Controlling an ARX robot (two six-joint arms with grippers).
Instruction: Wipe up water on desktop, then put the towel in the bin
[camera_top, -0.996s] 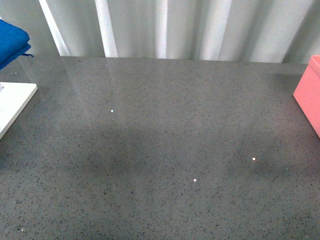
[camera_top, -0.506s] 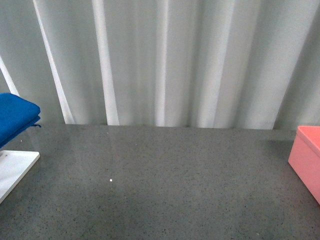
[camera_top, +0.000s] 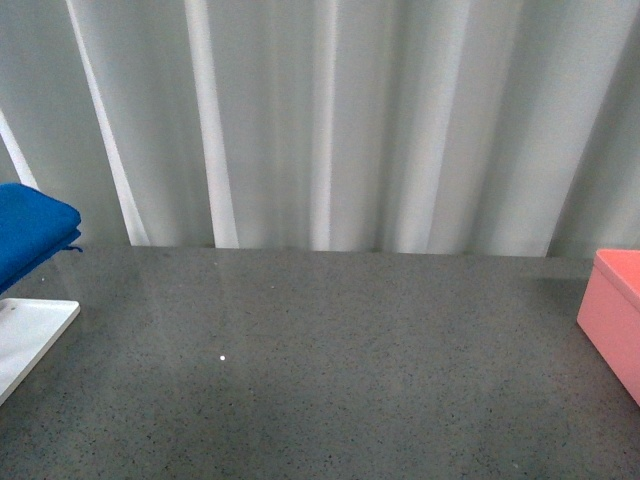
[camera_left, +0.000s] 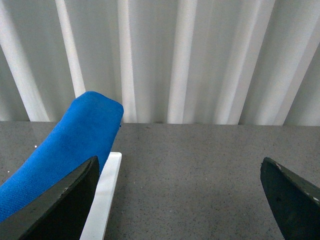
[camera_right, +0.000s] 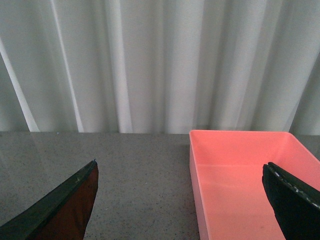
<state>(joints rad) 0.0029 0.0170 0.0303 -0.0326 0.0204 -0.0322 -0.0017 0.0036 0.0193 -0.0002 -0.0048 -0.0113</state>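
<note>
The blue towel (camera_top: 30, 240) lies folded at the far left on a white board (camera_top: 35, 330), which rests on the dark speckled desktop (camera_top: 340, 380). The pink bin (camera_top: 612, 310) stands at the right edge. Neither arm shows in the front view. In the left wrist view my left gripper (camera_left: 179, 161) is open over bare desktop (camera_left: 200, 195), with the towel (camera_left: 65, 150) just beyond its one finger (camera_left: 60, 210). My right gripper (camera_right: 180, 164) is open, with the bin (camera_right: 250, 175) ahead of it. I cannot make out any water on the glossy surface.
A pleated white curtain (camera_top: 320, 120) hangs right behind the desktop's far edge. The white board (camera_left: 102, 200) juts out under the towel. A tiny bright speck (camera_top: 222, 358) sits left of the middle of the desktop.
The front view has tilted upward since two seconds ago: the curtain now fills the upper half and less desktop shows. Towel, board and bin have not moved on the desktop.
</note>
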